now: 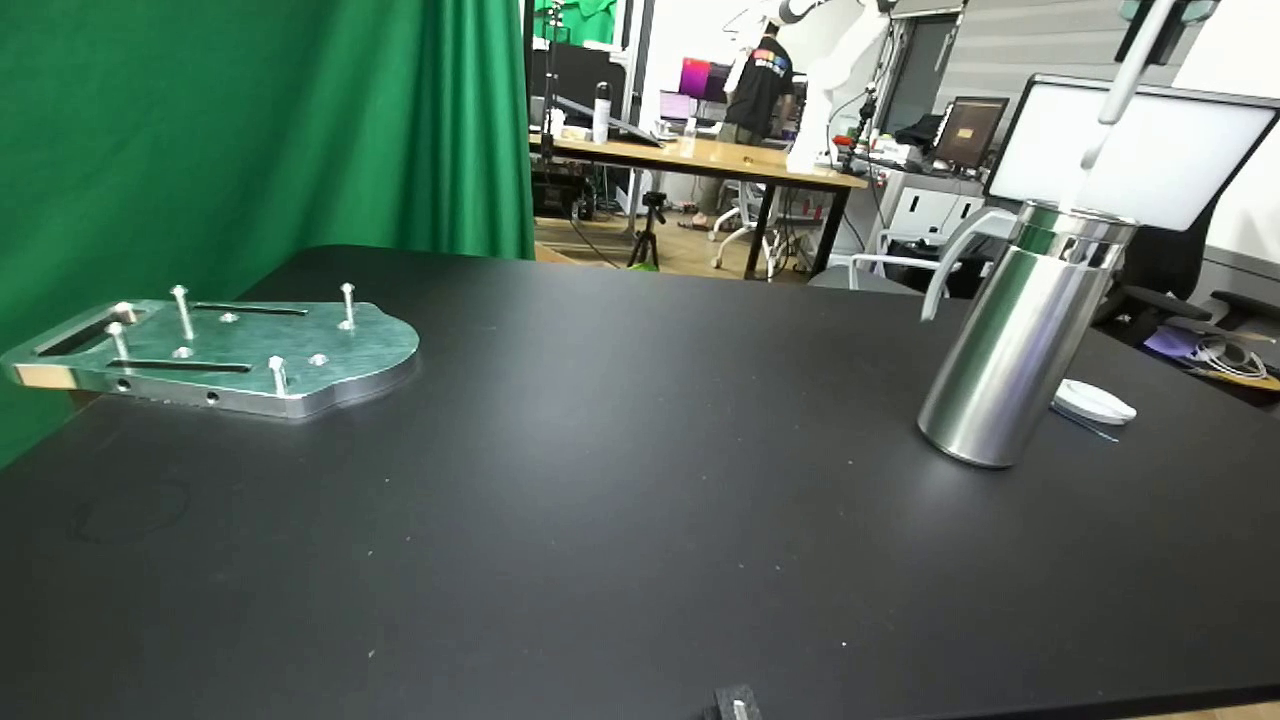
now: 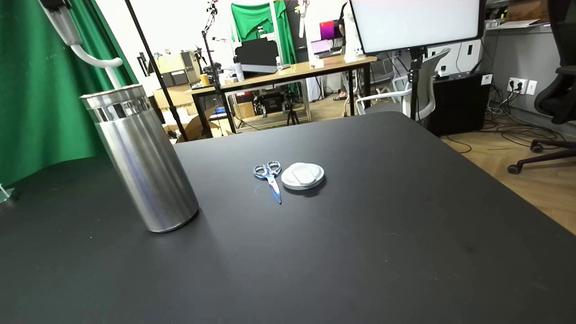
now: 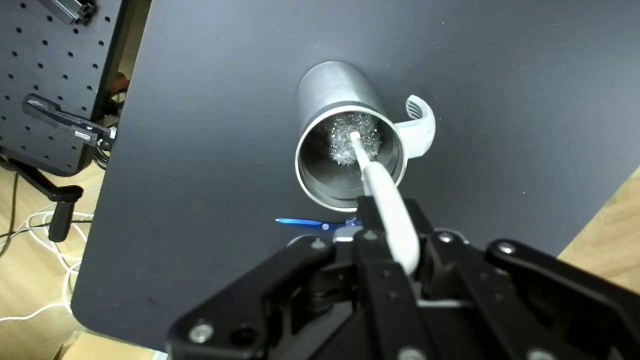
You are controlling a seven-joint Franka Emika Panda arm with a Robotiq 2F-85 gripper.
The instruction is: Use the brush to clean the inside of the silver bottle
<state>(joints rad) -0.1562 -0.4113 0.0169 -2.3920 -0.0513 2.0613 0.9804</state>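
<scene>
Brush (image 3: 387,205) partly in bottle (image 2: 146,164) on table (image 2: 360,238), scissors (image 2: 272,182) between bottle and lid (image 2: 302,175), plate (image 1: 260,343) well apart from bottle

Count, task items: you have one silver bottle (image 1: 1025,345) with one white handle (image 3: 420,131), one brush (image 3: 382,192), and one gripper (image 3: 392,214). You work at one black table (image 1: 600,500). Other items, you tally: one pair of scissors (image 2: 272,181), one round white lid (image 2: 303,176), one metal plate (image 1: 250,345). On the plate you count four tall bolts (image 1: 183,312) and two long thin slots (image 1: 180,367). Around you: one perforated dark panel (image 3: 45,65), one near green curtain (image 1: 300,120), one large pale screen (image 2: 416,22), one small tripod (image 1: 648,235).
</scene>
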